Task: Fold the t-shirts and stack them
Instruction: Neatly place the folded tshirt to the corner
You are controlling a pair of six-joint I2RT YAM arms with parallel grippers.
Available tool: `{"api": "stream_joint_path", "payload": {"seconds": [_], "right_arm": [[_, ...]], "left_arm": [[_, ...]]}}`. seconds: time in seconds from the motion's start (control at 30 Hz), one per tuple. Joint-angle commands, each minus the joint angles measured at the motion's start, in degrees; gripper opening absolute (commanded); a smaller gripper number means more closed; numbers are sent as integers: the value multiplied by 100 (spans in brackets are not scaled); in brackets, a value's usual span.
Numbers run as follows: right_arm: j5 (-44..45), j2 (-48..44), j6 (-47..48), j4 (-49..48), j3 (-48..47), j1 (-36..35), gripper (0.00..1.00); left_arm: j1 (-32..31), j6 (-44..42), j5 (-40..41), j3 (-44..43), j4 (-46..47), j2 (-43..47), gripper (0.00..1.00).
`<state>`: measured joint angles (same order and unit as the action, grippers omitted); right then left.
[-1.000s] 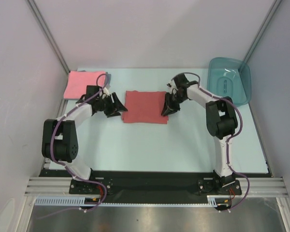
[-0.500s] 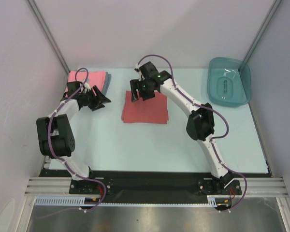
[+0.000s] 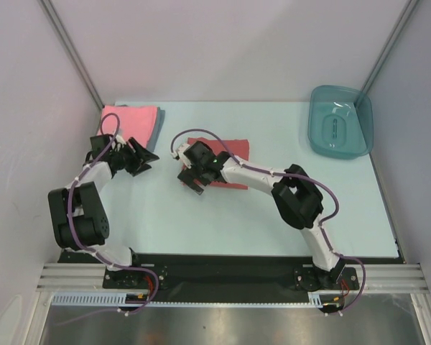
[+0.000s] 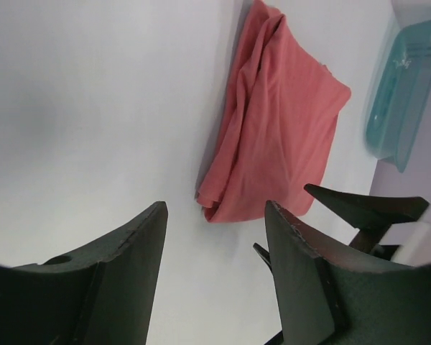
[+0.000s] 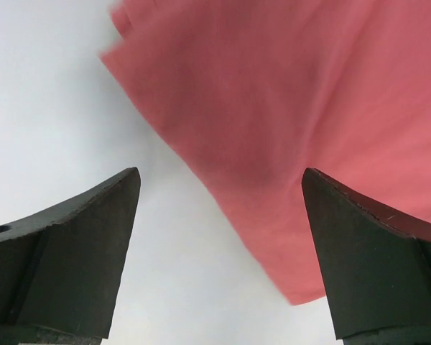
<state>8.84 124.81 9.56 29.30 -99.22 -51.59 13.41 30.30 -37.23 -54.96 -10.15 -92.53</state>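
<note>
The right claw (image 3: 192,175) has swung from the brick-red shirt (image 3: 233,149)'s three-o'clock edge to its nine-o'clock edge, jaws now spread wide and empty. The left claw (image 3: 138,157) stays apart, empty. The shirt lies folded mid-desk (image 3: 273,215), probably ready to go onto the pink pile (image 3: 126,118) at ten o'clock.

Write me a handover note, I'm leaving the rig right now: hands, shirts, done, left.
Left hand: open, empty, between the pile and the brick-red shirt.
Right hand: open wide, empty, over that shirt's near-left corner.
Shirts: pink shirt lies on the grey-blue shirt at the far left; brick-red lies folded mid-table, alone.
Done: all look folded, two stacked.
Left: put the brick-red one on the pile.
</note>
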Motion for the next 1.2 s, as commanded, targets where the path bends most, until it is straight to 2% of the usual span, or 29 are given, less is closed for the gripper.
{"api": "stream_joint_path", "payload": {"seconds": [0.0,0.07,0.33,0.6,0.63,0.67,0.77,0.93,1.1,1.17], "right_arm": [[285,-590,1108,-969,-10,-184,100],[197,-642,1529,-1110,192,-369,100],[82,-581,2181,-1163,447,-588,100],[382,-502,3288,-2717,1465,-1071,100],[582,-458,3411,-3145,1536,-1098,100],[618,-380,3421,-3150,1546,-1125,100],[636,-151,3517,-3360,1563,-1160,98],[1066,227,3930,-3773,1677,-1117,91],[979,272,3914,-3607,1669,-940,80],[848,211,3834,-3467,1686,-940,80]], "left_arm": [[118,247,-345,256,575,543,63],[127,353,-372,354,804,683,63],[285,555,-504,451,989,1018,63],[434,889,-618,679,1428,1185,64],[434,881,-618,706,1463,1167,63],[434,872,-601,723,1472,1150,64],[513,793,-671,942,1446,1167,63],[575,1038,-785,1426,2024,1176,63],[575,1066,-908,1585,2167,1001,63],[601,1030,-926,1567,2149,974,63]]}}
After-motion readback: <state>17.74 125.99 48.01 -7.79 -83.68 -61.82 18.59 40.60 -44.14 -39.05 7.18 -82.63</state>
